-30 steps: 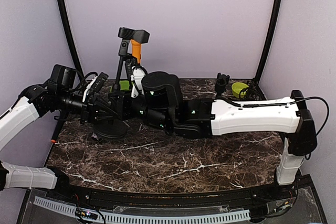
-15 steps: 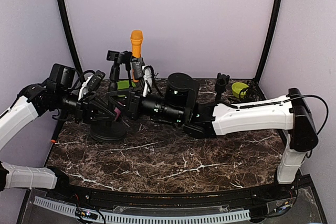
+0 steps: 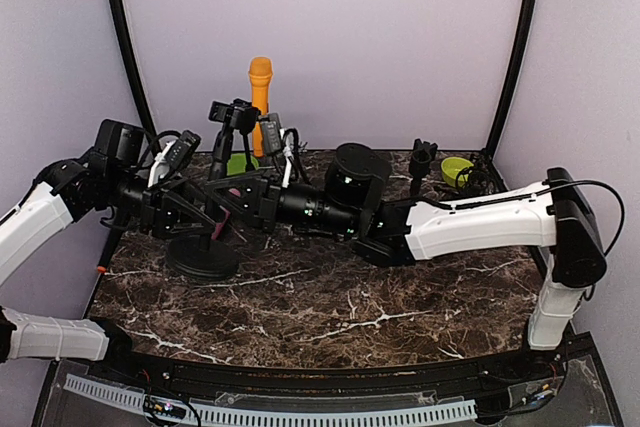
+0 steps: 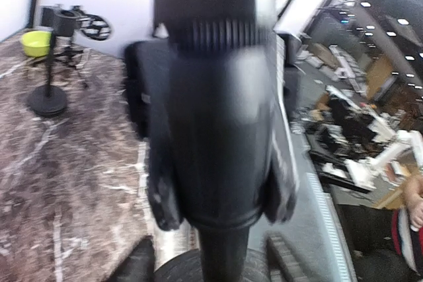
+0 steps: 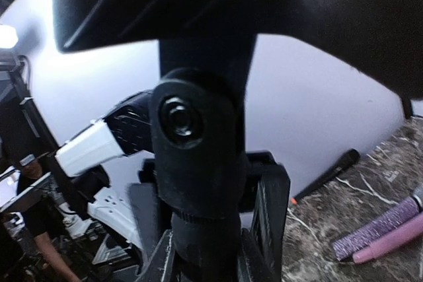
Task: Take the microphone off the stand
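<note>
Jaws of the left gripper (image 4: 211, 265) stand partly apart on either side of the black pole of the stand (image 3: 203, 259), with a sliver of gap showing on each side, so they flank it without clamping. Those of the right gripper (image 5: 208, 262) are narrow and pressed against the same pole, just under the swivel joint (image 5: 192, 130), pinching it. The orange microphone (image 3: 260, 82) sits upright apart from the stand, behind both sets of jaws and touched by neither.
</note>
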`<control>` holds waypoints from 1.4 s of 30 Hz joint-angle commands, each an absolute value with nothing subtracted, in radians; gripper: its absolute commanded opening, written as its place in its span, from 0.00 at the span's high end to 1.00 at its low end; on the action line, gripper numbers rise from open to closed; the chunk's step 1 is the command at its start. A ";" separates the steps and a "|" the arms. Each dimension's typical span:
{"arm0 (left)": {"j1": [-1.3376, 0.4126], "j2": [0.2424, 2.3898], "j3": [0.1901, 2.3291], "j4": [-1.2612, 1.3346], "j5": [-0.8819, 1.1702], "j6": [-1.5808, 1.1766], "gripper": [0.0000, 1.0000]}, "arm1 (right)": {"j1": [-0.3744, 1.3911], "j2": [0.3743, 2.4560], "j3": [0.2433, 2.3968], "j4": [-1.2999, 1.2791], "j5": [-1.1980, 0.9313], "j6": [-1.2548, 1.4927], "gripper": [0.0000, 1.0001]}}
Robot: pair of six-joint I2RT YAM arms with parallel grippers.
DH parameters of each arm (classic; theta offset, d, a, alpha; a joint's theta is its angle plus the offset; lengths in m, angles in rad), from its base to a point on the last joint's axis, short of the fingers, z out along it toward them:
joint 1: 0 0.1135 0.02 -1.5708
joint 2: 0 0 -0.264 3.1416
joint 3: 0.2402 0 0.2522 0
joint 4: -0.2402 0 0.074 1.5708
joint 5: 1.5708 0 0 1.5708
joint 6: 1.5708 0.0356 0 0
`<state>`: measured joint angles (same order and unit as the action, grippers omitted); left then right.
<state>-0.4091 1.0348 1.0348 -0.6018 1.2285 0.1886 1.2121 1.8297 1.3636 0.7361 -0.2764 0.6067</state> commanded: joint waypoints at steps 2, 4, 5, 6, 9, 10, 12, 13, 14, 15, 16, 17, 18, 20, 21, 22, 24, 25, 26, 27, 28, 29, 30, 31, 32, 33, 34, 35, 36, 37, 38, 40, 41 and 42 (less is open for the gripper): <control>-0.395 1.035 1.090 -0.602 0.987 0.254 0.01 | 1.231 1.703 1.284 0.568 0.202 0.405 1.00; -0.391 1.040 1.100 -0.633 0.930 0.280 0.01 | 1.221 1.676 1.228 0.538 0.359 0.347 1.00; -0.387 1.043 1.102 -0.644 0.901 0.288 0.01 | 1.209 1.667 1.205 0.526 0.410 0.325 1.00; -0.380 1.049 1.104 -0.654 0.872 0.295 0.01 | 1.198 1.662 1.187 0.521 0.445 0.299 1.00; -0.343 1.077 1.109 -0.688 0.817 0.315 0.01 | 1.168 1.675 1.162 0.500 0.578 0.220 1.00; -0.324 1.084 1.109 -0.694 0.817 0.316 0.01 | 1.152 1.686 1.159 0.497 0.613 0.202 1.00; -0.290 1.097 1.110 -0.697 0.807 0.316 0.01 | 1.113 1.711 1.159 0.507 0.652 0.182 1.00; -0.275 1.099 1.112 -0.700 0.795 0.317 0.01 | 1.087 1.725 1.160 0.514 0.658 0.180 1.00; -0.264 1.102 1.115 -0.703 0.779 0.320 0.01 | 1.063 1.740 1.138 0.523 0.661 0.178 1.00; -0.259 1.105 1.119 -0.709 0.758 0.324 0.01 | 1.037 1.755 1.131 0.534 0.665 0.174 1.00; -0.254 1.108 1.124 -0.716 0.733 0.327 0.01 | 1.014 1.773 1.133 0.546 0.668 0.170 1.00; -0.252 1.114 1.131 -0.727 0.703 0.330 0.01 | 0.989 1.789 1.136 0.556 0.671 0.172 1.00; -0.249 1.120 1.141 -0.740 0.686 0.335 0.01 | 0.965 1.806 1.142 0.565 0.665 0.176 1.00; -0.241 1.135 1.159 -0.760 0.658 0.344 0.01 | 0.922 1.846 1.162 0.584 0.646 0.173 1.00; -0.236 1.139 1.165 -0.765 0.644 0.344 0.01 | 0.906 1.869 1.192 0.590 0.648 0.160 1.00; -0.228 1.142 1.171 -0.768 0.635 0.343 0.01 | 0.893 1.905 1.218 0.589 0.656 0.137 1.00; -0.212 1.148 1.179 -0.775 0.633 0.340 0.01 | 0.873 1.960 1.278 0.586 0.679 0.088 1.00; -0.208 1.150 1.183 -0.779 0.632 0.342 0.01 | 0.860 1.981 1.303 0.586 0.684 0.058 1.00; -0.205 1.152 1.185 -0.781 0.629 0.344 0.01 | 0.849 2.003 1.327 0.589 0.689 0.042 1.00; -0.202 1.152 1.186 -0.785 0.628 0.352 0.01 | 0.838 2.019 1.345 0.591 0.695 0.031 1.00; -0.201 1.152 1.187 -0.786 0.629 0.356 0.01 | 0.826 2.033 1.362 0.593 0.700 0.027 1.00; -0.200 1.151 1.190 -0.788 0.631 0.359 0.01 | 0.812 2.044 1.374 0.595 0.701 0.026 1.00; -0.199 1.151 1.192 -0.790 0.634 0.361 0.01 | 0.799 2.054 1.382 0.597 0.699 0.031 1.00; -0.197 1.150 1.195 -0.791 0.637 0.362 0.01 | 0.788 2.064 1.386 0.600 0.692 0.038 1.00; -0.196 1.149 1.198 -0.791 0.639 0.364 0.01 | 0.777 2.072 1.388 0.601 0.686 0.048 1.00; -0.196 1.149 1.200 -0.793 0.642 0.365 0.01 | 0.768 2.081 1.390 0.601 0.682 0.060 1.00; -0.194 1.147 1.201 -0.795 0.641 0.366 0.01 | 0.761 2.091 1.391 0.600 0.681 0.068 1.00; -0.193 1.145 1.202 -0.796 0.641 0.370 0.01 | 0.756 2.102 1.393 0.599 0.678 0.077 1.00; -0.192 1.143 1.205 -0.797 0.637 0.374 0.01 | 0.754 2.115 1.393 0.599 0.673 0.084 1.00; -0.193 1.142 1.207 -0.801 0.635 0.377 0.01 | 0.752 2.126 1.393 0.599 0.668 0.092 1.00; -0.192 1.140 1.214 -0.805 0.634 0.379 0.01 | 0.752 2.134 1.393 0.598 0.666 0.101 1.00; -0.189 1.138 1.231 -0.816 0.636 0.380 0.01 | 0.751 2.149 1.389 0.597 0.659 0.120 1.00; -0.189 1.135 1.236 -0.820 0.639 0.381 0.01 | 0.750 2.152 1.387 0.595 0.659 0.127 1.00; -0.189 1.132 1.239 -0.822 0.642 0.381 0.01 | 0.750 2.158 1.388 0.590 0.658 0.134 1.00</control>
